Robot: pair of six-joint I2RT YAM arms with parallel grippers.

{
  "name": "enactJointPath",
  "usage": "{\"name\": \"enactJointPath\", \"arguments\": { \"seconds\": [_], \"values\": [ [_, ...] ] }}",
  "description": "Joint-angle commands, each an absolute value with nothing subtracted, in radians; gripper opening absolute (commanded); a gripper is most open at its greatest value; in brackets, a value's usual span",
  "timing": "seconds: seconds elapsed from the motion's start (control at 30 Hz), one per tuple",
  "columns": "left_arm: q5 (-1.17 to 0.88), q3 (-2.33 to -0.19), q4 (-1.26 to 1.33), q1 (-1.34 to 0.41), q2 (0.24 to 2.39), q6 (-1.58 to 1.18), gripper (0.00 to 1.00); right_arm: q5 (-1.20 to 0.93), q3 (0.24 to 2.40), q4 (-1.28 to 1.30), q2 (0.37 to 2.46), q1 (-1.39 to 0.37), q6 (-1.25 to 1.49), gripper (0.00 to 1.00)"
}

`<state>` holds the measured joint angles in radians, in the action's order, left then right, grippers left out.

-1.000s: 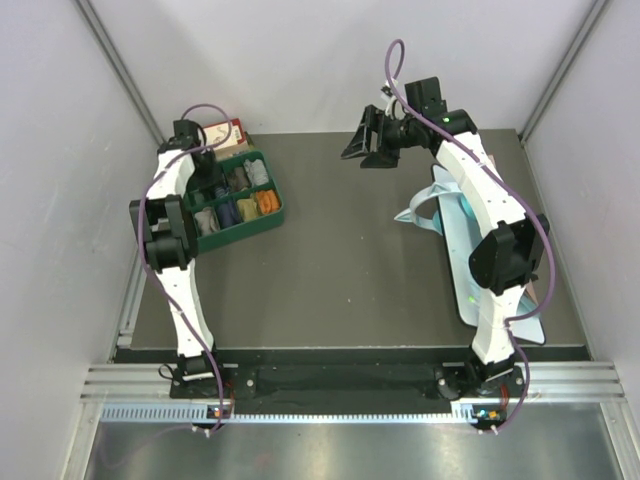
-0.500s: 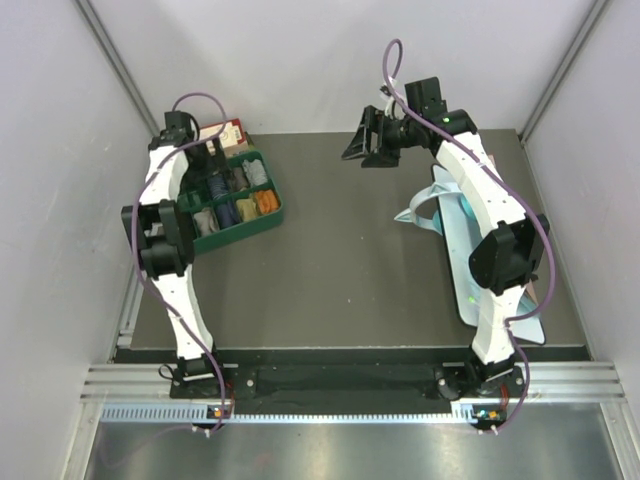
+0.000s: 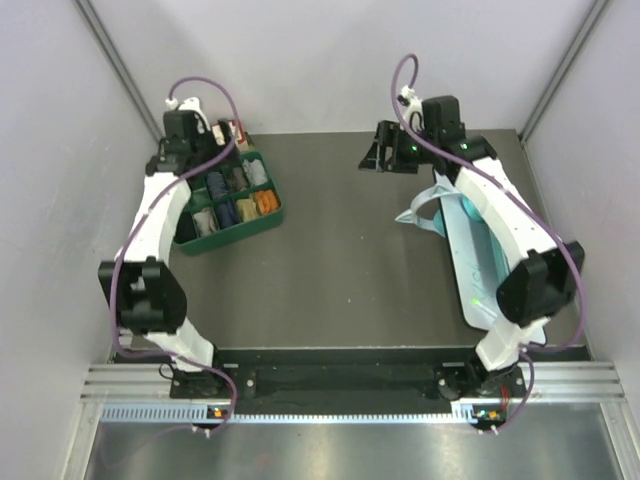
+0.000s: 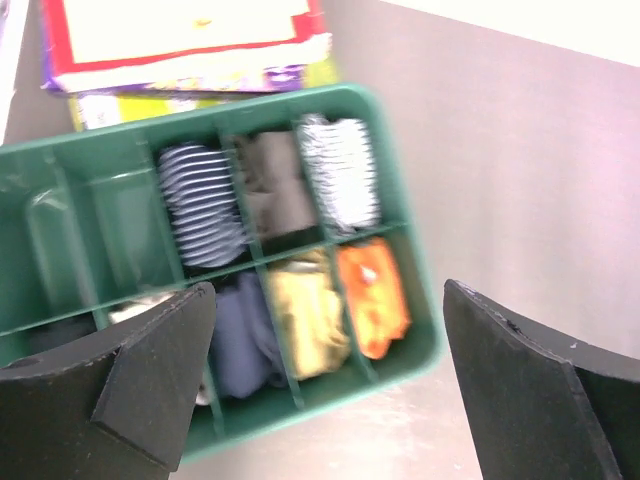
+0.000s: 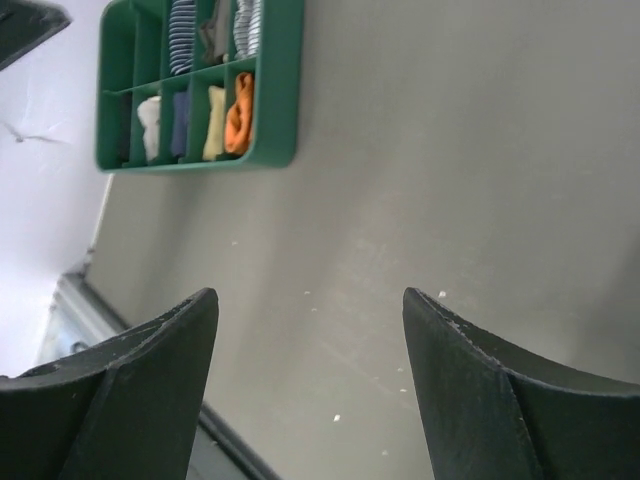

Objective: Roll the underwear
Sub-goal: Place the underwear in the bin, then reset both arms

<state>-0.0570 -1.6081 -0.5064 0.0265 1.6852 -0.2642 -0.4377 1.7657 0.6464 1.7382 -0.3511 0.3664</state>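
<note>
- Top external looks down from above the near edge on the whole table (image 3: 340,270).
- Left wrist hangs close over the green tray (image 4: 100,230), far left.
- Right wrist faces left from farther off and shares that tray.

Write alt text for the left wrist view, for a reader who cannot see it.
A green divided tray sits on a grey table, its compartments holding rolled cloths, among them a striped roll, a yellow roll and an orange roll. The left gripper hovers above, jaws wide open and empty; printed papers lie beyond the tray.
</note>
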Motion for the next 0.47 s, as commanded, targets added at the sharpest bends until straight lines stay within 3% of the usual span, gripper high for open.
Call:
{"name": "enactJointPath", "arguments": {
  "seconds": [0.0, 0.17, 0.43],
  "values": [
    [0.031, -1.441, -0.321, -0.058, 1.531, -0.285, 0.99, -0.335, 1.635, 0.442, 1.595, -0.351, 0.336, 0.74],
    [0.061, -1.310, -0.265, -0.117, 1.405, -0.347, 0.99, -0.301, 1.513, 0.387, 1.523, -0.351, 0.333, 0.74],
    [0.107, -1.276, -0.275, -0.138, 1.350, -0.347, 0.99, -0.293, 1.467, 0.374, 1.500, -0.351, 0.316, 0.74]
  ]
}}
